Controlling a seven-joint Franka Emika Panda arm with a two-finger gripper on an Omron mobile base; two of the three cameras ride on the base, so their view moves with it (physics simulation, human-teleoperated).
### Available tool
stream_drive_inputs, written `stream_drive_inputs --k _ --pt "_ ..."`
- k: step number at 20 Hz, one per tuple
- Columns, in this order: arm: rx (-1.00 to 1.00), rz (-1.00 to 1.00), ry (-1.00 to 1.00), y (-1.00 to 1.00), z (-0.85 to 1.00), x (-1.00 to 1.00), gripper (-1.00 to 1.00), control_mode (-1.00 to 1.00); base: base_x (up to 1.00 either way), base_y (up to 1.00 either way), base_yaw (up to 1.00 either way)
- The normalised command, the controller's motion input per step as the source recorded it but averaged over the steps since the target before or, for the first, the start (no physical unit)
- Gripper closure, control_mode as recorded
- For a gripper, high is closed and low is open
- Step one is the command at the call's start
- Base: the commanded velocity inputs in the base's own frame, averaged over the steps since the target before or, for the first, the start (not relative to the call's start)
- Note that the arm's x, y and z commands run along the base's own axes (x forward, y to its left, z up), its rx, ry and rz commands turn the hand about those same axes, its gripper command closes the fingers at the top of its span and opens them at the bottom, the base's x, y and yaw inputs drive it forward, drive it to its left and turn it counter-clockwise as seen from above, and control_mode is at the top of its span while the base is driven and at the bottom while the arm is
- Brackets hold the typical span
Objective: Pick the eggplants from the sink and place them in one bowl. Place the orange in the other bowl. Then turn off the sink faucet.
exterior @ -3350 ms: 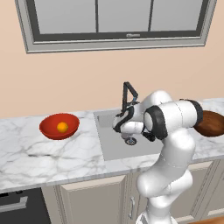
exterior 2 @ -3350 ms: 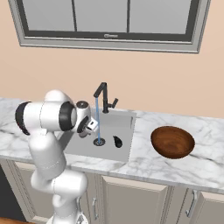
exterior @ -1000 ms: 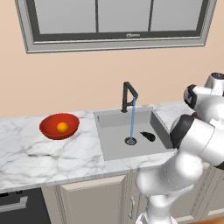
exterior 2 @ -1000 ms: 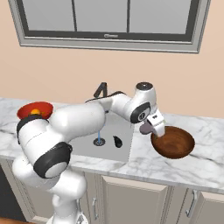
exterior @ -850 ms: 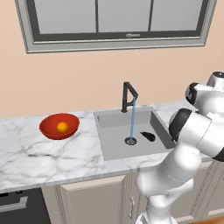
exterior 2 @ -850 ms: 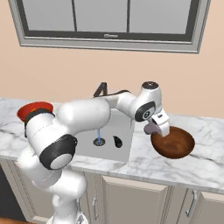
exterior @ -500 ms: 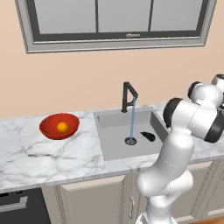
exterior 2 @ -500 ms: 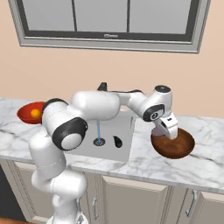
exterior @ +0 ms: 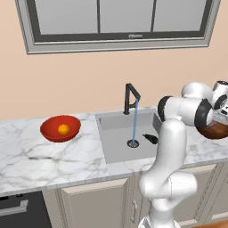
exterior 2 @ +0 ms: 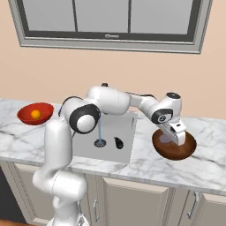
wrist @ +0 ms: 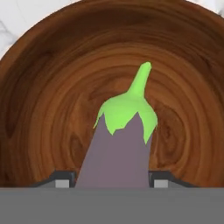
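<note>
My gripper [wrist: 113, 180] is shut on the pale greyish-purple eggplant [wrist: 118, 144], whose green stem points away from the hand. It hangs just above the middle of the dark brown bowl [wrist: 48, 87]. From the right base view the gripper [exterior 2: 175, 134] dips into that bowl [exterior 2: 187, 150] on the counter right of the sink [exterior 2: 126, 126]. The darker eggplant [exterior 2: 118, 142] lies in the basin beside the drain. The orange [exterior: 63, 129] rests in the red bowl [exterior: 51, 133] left of the sink. Water runs from the black faucet [exterior: 130, 95].
The white marble counter [exterior: 53, 156] runs along both sides of the sink, with cabinets below. A window sits on the wall behind the faucet. My arm [exterior 2: 119, 99] arches over the sink from left to right.
The arm has swung further right and down with the pale eggplant, from the bowl's near rim to over its middle. The dark eggplant, orange and running water are unchanged.
</note>
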Motion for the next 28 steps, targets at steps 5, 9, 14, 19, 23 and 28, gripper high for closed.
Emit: stream_drive_inputs --k 5,9,14,19,23,28 --pt "0.00 0.00 0.07 -0.17 -0.13 0.16 -1.00 -1.00 0.00 0.00 0.00" --pt "0.00 0.00 -0.03 -0.14 -0.01 -0.03 -1.00 -1.00 0.00 0.00 0.00" --pt "-0.03 0.00 -0.43 0.48 -0.04 -0.15 -1.00 -1.00 0.00 0.00 0.00" --pt "-0.05 0.10 -0.50 0.94 0.08 -0.02 -1.00 -1.00 0.00 0.00 0.00" --pt "-0.24 0.20 -0.28 0.93 0.68 0.00 -1.00 -1.00 0.00 0.00 0.00" --pt "-0.39 0.31 -0.02 0.95 0.82 0.00 -1.00 -1.00 0.00 0.00 0.00"
